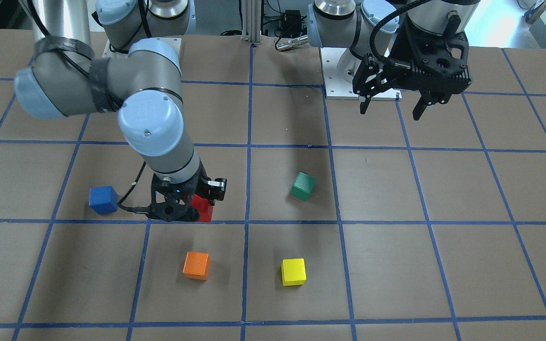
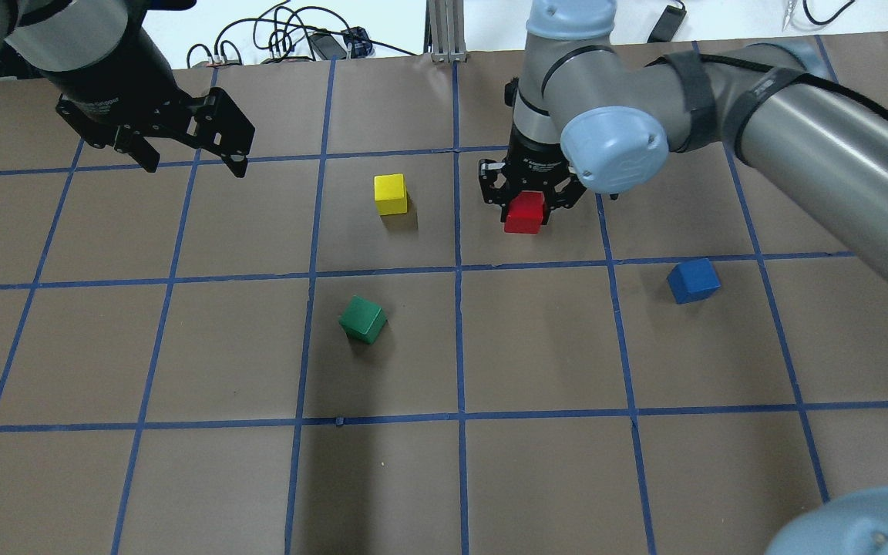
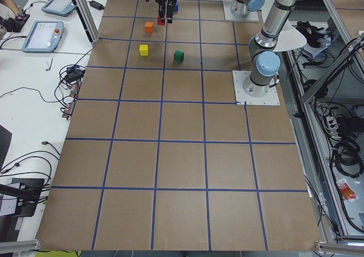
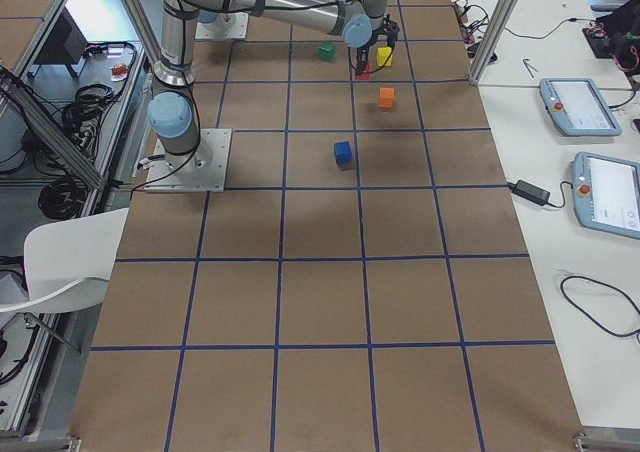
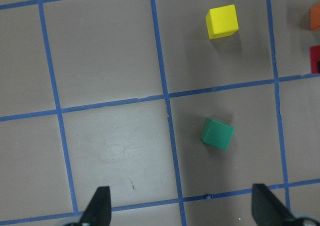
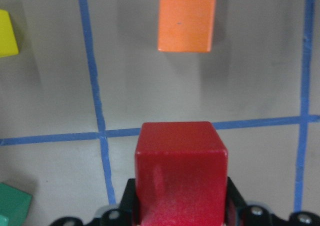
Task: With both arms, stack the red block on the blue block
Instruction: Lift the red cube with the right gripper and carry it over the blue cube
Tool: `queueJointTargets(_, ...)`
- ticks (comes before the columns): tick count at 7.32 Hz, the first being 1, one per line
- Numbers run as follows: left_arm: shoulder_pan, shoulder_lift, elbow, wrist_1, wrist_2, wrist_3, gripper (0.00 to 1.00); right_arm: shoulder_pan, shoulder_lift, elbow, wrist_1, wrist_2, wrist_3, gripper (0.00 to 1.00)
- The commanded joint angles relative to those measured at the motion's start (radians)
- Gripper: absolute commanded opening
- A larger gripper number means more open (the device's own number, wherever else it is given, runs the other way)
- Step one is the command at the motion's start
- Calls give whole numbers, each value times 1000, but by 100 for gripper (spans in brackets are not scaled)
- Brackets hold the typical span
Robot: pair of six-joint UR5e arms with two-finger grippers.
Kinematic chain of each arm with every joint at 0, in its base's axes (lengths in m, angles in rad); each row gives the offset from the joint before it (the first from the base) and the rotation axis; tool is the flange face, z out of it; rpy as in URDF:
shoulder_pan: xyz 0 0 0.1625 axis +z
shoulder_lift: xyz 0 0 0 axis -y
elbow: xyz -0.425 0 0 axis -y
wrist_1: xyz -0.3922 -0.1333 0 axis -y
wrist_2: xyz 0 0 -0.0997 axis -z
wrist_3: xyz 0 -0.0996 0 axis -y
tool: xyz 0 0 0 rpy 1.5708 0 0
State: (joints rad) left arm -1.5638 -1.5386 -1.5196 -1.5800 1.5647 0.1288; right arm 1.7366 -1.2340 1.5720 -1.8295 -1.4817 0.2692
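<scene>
My right gripper (image 2: 526, 206) is shut on the red block (image 2: 526, 214) and holds it well above the table. The right wrist view shows the red block (image 6: 181, 171) between the fingers, over a blue tape line. The blue block (image 2: 693, 280) sits alone on the table, about one grid square away on the robot's right; it also shows in the front view (image 1: 103, 199), left of the red block (image 1: 204, 207). My left gripper (image 2: 193, 158) is open and empty, high above the table's far left; the left wrist view shows its fingertips (image 5: 101, 206) spread wide.
A yellow block (image 2: 391, 193), a green block (image 2: 363, 319) and an orange block (image 1: 196, 265) lie on the brown gridded table (image 2: 536, 347). The orange block (image 6: 186, 23) lies just beyond the red one. The right arm hides the orange block in the overhead view.
</scene>
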Motion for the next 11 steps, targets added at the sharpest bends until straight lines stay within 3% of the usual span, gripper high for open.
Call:
queueJointTargets(1, -1, 0, 1, 0, 0, 0, 100, -96, -114, 29, 181, -12, -120, 0)
queueJointTargets(3, -1, 0, 3, 0, 3, 0, 100, -184, -224, 168, 176, -130, -216, 0)
queueJointTargets(4, -1, -2, 3, 0, 6, 0, 100, -234, -264, 243, 165, -127, -267, 0)
queueJointTargets(6, -1, -2, 1, 0, 6, 0, 100, -287, -272, 337, 16, -133, -428, 0)
queueJointTargets(9, -1, -2, 1, 0, 6, 0, 100, -394, -268, 370, -28, -112, -667, 0)
queueJointTargets(11, -1, -2, 1, 0, 6, 0, 100, -427, -263, 475, -239, -112, -686, 0)
